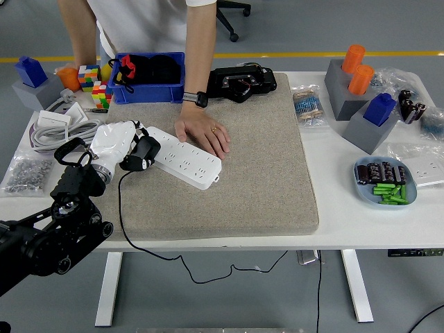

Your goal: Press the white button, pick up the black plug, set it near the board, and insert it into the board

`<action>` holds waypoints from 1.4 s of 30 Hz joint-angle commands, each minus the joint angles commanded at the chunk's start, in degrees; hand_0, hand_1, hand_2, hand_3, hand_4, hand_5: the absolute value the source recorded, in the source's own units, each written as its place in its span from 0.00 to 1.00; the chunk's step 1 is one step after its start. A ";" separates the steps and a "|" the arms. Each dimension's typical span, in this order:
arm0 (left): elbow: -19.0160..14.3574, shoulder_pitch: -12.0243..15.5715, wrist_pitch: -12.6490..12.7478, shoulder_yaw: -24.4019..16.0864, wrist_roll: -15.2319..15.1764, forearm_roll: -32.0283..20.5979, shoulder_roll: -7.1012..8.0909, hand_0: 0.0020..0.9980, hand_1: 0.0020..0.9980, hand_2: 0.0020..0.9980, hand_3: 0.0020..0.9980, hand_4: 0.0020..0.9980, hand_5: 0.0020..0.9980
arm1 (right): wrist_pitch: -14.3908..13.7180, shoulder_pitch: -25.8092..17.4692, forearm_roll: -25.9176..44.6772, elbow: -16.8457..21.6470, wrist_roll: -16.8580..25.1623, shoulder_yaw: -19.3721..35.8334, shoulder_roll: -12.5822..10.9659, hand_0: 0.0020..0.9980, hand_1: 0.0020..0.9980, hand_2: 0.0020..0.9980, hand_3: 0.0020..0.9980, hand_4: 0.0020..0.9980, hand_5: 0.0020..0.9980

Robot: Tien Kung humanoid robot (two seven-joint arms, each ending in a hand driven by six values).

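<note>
Left hand [121,142] at left end of white power strip [186,157] on grey mat [257,173], fingers [141,130] curled round black plug [141,152], cord trailing off tabletop [333,232] edge. Plug just beside strip, not seated. Person's hand [202,133] flat on strip's far side, steadying it. Step, by judgement: placing plug near strip; next needs prongs lined over socket, then press down
</note>
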 joint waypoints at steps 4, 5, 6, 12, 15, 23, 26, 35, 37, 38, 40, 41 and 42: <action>-0.36 -0.01 -0.36 0.21 0.37 -0.13 -0.06 0.23 0.32 0.32 0.46 0.59 0.00 | 0.00 -0.05 0.02 0.01 0.02 0.05 0.08 0.70 0.62 0.63 0.60 0.63 0.34; -0.47 -0.03 -0.47 0.27 0.42 -0.25 -0.09 0.23 0.32 0.32 0.46 0.59 0.00 | 0.00 -0.05 0.02 0.00 0.03 0.04 0.10 0.70 0.62 0.63 0.60 0.63 0.34; -0.52 -0.05 -0.57 0.33 0.46 -0.32 -0.12 0.23 0.32 0.32 0.46 0.59 0.00 | 0.01 -0.06 0.03 -0.02 0.02 0.03 0.12 0.70 0.62 0.63 0.60 0.63 0.34; -0.68 -0.11 -1.09 0.38 0.48 -0.80 -0.24 0.24 0.33 0.32 0.49 0.62 0.00 | 0.00 -0.08 0.05 -0.02 0.04 -0.01 0.13 0.70 0.62 0.63 0.60 0.63 0.34; -0.73 -0.21 -1.29 0.26 0.59 -1.19 -0.19 0.25 0.38 0.35 0.54 0.76 0.00 | 0.00 -0.05 0.02 -0.03 0.04 0.09 0.14 0.70 0.62 0.63 0.60 0.63 0.34; -1.01 -0.20 -1.21 0.15 0.03 -2.35 -0.13 0.25 0.43 0.38 0.56 0.78 0.00 | 0.02 -0.04 0.04 -0.06 0.04 0.25 0.17 0.70 0.62 0.63 0.60 0.63 0.34; -0.99 -0.20 -1.08 0.11 -0.32 -2.56 -0.16 0.25 0.43 0.38 0.56 0.78 0.00 | 0.02 -0.03 0.05 -0.06 0.04 0.19 0.17 0.70 0.62 0.63 0.60 0.63 0.34; -0.91 -0.05 -1.89 0.03 -0.25 -3.91 -0.22 0.92 0.97 0.97 0.96 1.00 0.49 | 0.04 -0.13 0.10 -0.08 0.05 0.12 0.21 0.70 0.62 0.63 0.60 0.63 0.34; -0.94 -0.03 -2.51 -0.04 0.37 -4.65 -0.24 0.92 0.97 0.97 0.96 1.00 0.49 | 0.04 -0.17 0.08 -0.09 0.05 0.09 0.20 0.70 0.62 0.63 0.60 0.63 0.34; -0.93 -0.03 -2.60 -0.11 0.46 -4.82 -0.24 0.92 0.97 0.97 0.96 1.00 0.49 | 0.04 -0.15 0.09 -0.08 0.05 0.07 0.19 0.70 0.62 0.63 0.60 0.63 0.34; -1.00 -0.04 -2.78 -0.19 0.67 -5.07 -0.20 0.95 1.00 1.00 1.00 1.00 0.56 | 0.03 -0.09 0.11 -0.05 0.08 0.08 0.18 0.70 0.62 0.63 0.60 0.63 0.34; -1.05 -0.05 -2.78 -0.20 0.68 -5.05 -0.19 0.95 1.00 1.00 1.00 1.00 0.56 | 0.03 -0.08 0.10 -0.06 0.07 0.11 0.20 0.70 0.62 0.63 0.60 0.63 0.34; -1.13 -0.05 -2.65 -0.23 0.55 -4.97 -0.16 0.95 1.00 1.00 1.00 1.00 0.56 | 0.04 -0.07 0.12 -0.05 0.06 0.11 0.21 0.70 0.62 0.63 0.60 0.63 0.34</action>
